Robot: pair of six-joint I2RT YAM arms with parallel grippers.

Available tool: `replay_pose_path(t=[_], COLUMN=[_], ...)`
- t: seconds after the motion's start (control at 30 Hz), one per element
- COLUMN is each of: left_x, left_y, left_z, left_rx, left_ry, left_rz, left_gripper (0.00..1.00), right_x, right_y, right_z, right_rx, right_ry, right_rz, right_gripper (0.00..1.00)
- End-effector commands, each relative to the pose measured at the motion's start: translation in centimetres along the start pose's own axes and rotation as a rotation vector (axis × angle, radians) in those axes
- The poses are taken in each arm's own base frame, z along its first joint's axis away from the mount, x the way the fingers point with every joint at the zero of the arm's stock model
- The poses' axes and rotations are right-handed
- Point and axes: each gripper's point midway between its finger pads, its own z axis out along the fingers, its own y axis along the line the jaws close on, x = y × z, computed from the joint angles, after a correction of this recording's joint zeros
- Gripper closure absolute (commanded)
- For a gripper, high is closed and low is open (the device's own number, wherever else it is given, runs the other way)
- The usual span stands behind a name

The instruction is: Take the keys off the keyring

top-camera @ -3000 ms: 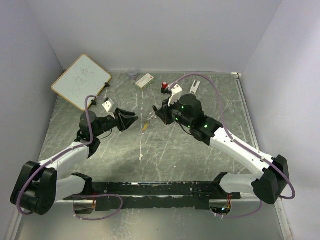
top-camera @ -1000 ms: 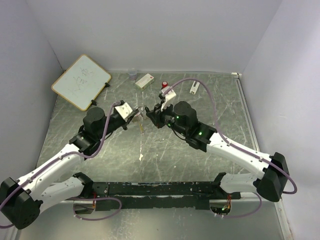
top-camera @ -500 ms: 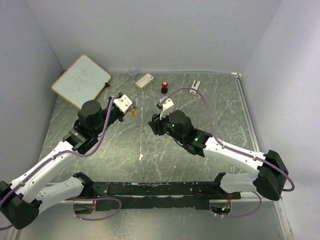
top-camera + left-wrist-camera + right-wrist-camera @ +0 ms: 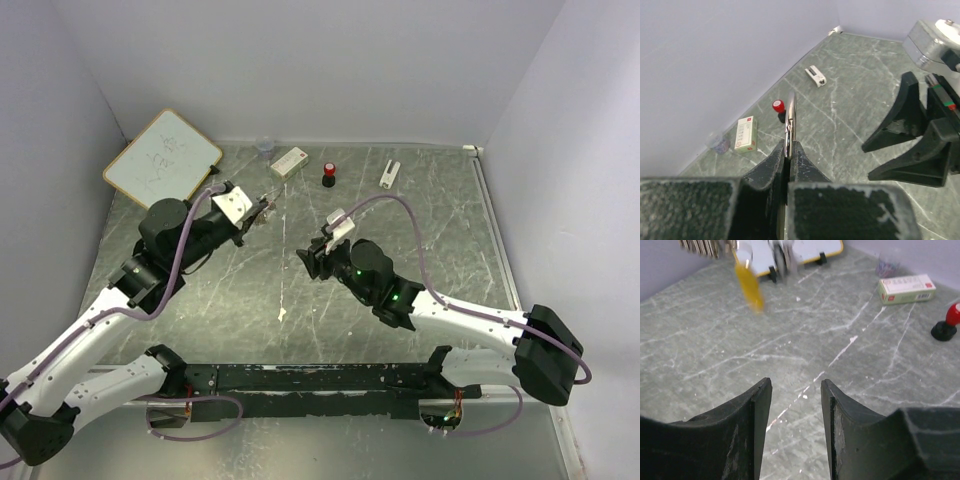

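My left gripper [image 4: 260, 209] is shut on the keyring [image 4: 790, 120], a thin silvery loop seen edge-on between its fingertips [image 4: 801, 156] and held above the table. In the right wrist view the keys hang in the air at the top left. The yellow-headed key [image 4: 750, 285] is blurred, and silvery keys [image 4: 705, 246] show beside the ring [image 4: 780, 260]. No black-headed key shows. My right gripper [image 4: 307, 260] is open and empty, to the right of the keys and apart from them. It points at them, and its open fingers [image 4: 900, 125] also show in the left wrist view.
A whiteboard [image 4: 160, 165] stands at the back left. A small box [image 4: 289, 161], a red-topped black knob [image 4: 329, 175], a white clip [image 4: 389, 173] and a clear cup [image 4: 265, 149] lie along the back wall. White scratches mark the green table [image 4: 450, 230].
My left gripper closed on the keyring and carried it up. My right gripper let go, opened and drew back toward the near side.
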Motion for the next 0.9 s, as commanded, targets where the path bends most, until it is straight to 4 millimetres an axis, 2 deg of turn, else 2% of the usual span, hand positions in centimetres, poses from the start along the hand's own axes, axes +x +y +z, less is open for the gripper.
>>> replay_pose_path(t=[0.0,0.13,0.37,0.87], left_x=[-3.3,-3.7,-4.0,-4.7], left_y=[-1.1,-1.4,-2.2,-2.5], left_z=[-1.0,-1.2,-1.6,-2.8], left_rx=[0.068,0.09,0.125,0.134], left_ry=[-0.084,-0.088,-0.096,-0.124], left_rz=[-0.031,-0.042,-0.061,-0.079], left_gripper=[0.93,0.93,0.93,0.93], right_x=[-4.5,-5.6,-6.3,-8.0], right_y=[1.1,1.5,2.0,2.5], right_z=[0.0,0.3,0.9,1.3], right_rx=[-0.051,-0.069,-0.086,-0.095], right_ry=[-0.175,-0.203,-0.224,-0.255], right_rz=[-0.015,-0.025,-0.027,-0.055], right_gripper=[0.56,0.55,0.54,0.54])
